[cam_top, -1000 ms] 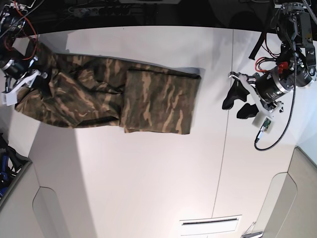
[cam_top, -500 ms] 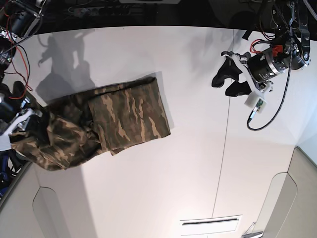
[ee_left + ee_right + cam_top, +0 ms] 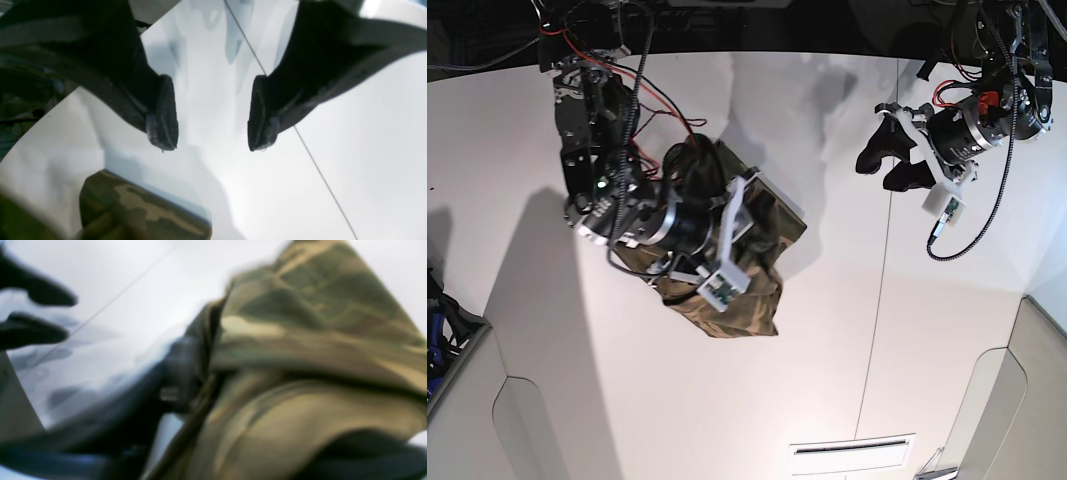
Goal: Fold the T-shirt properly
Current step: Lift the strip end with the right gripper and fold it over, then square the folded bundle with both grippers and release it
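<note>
At centre-left of the white table (image 3: 847, 350): the T-shirt (image 3: 757, 290), camouflage cloth, bunched in a hanging heap. Right gripper (image 3: 699, 225) sits in front of it and hides much of the cloth; its wrist view is blurred, with cloth draped against one finger (image 3: 180, 370) (whether the jaws are pinching it, cannot tell). Red and black cables (image 3: 642, 90) trail above. Far right, well apart from the cloth: left gripper (image 3: 890, 160), jaws spread, holding nothing, beside a table seam (image 3: 877, 330).

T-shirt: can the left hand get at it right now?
Probably yes. The left hand hangs open, holding nothing, with only bare table between it and the T-shirt, though the right hand covers much of the cloth.
</note>
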### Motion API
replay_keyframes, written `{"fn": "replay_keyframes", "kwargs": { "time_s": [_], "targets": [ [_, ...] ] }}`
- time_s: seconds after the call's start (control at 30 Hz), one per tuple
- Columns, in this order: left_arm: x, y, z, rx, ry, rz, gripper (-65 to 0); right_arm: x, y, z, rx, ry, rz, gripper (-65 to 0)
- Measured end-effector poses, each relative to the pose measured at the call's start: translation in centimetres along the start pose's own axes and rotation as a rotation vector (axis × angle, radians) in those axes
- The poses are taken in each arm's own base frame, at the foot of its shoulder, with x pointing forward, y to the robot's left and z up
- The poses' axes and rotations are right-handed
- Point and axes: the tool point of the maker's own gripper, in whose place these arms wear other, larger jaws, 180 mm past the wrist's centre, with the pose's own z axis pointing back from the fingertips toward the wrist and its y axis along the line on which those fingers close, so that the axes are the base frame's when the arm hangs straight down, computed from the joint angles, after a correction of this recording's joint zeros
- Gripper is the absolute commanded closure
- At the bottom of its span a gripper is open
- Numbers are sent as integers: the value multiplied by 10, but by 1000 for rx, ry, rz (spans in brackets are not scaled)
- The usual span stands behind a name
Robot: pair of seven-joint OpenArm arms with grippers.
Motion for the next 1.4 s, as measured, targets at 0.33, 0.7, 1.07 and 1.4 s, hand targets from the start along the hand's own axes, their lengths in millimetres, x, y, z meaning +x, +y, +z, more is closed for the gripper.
{"fn": "replay_keyframes", "kwargs": {
  "time_s": [0.33, 0.7, 1.07, 1.4],
  "targets": [
    [3, -6, 0, -33, -17, 24, -365, -11, 59, -27, 87, 90, 193, -386],
    [27, -42, 7, -187, -114, -28, -7, 19, -15, -13, -99, 4, 78, -41],
    [18, -82, -47, -158, -141, -8, -2, 31, -125, 33, -302, -243, -245, 0],
    [-22, -113, -125, -242, 26, 26, -2, -66, -128, -46, -119, 7, -439, 0]
  ]
}}
